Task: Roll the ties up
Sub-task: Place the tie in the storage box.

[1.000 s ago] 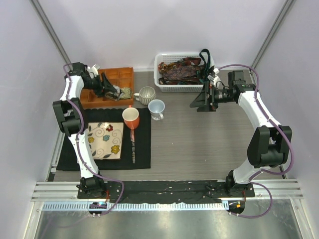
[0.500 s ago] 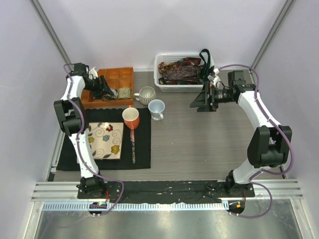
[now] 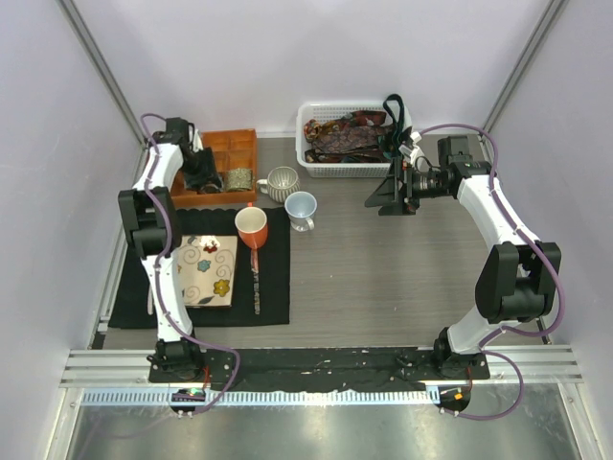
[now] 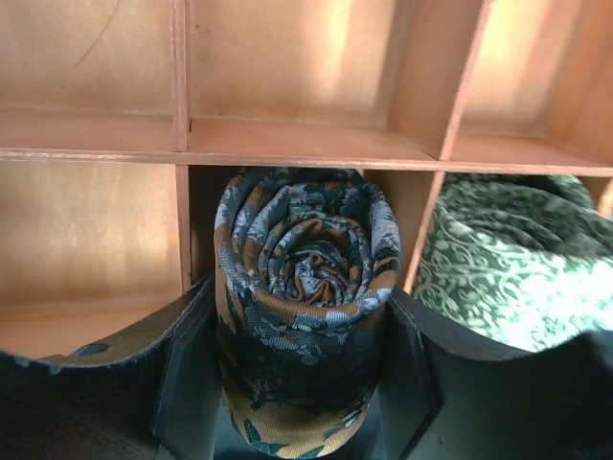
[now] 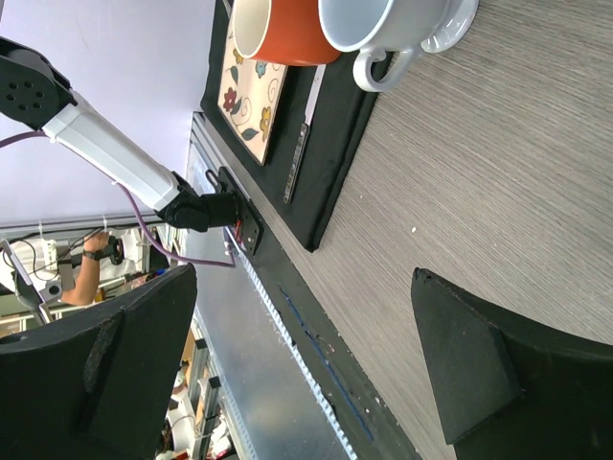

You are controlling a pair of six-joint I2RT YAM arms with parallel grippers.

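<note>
My left gripper [image 4: 302,321] is shut on a rolled tie [image 4: 305,259] with a brown, grey and dark green pattern. It holds the coil upright inside a front compartment of the orange divided tray [image 4: 287,142]. A green-patterned rolled tie [image 4: 508,268] sits in the compartment to its right and also shows in the top view [image 3: 239,178]. In the top view the left gripper [image 3: 209,178] is at the tray [image 3: 238,144]. Unrolled ties [image 3: 345,136] lie piled in a white basket [image 3: 308,144]. My right gripper [image 3: 385,199] is open and empty over the table [image 5: 287,355].
A ribbed cup [image 3: 282,182], a white cup [image 3: 301,207] and an orange cup [image 3: 252,226] stand near the tray. A floral square plate [image 3: 203,270] and a utensil [image 3: 256,283] lie on a black mat [image 3: 273,287]. A dark tie [image 3: 393,113] hangs over the basket's right rim.
My left arm has turned its wrist and its gripper has brought the rolled tie down into the tray compartment beside the green coil. The right arm has not moved.
</note>
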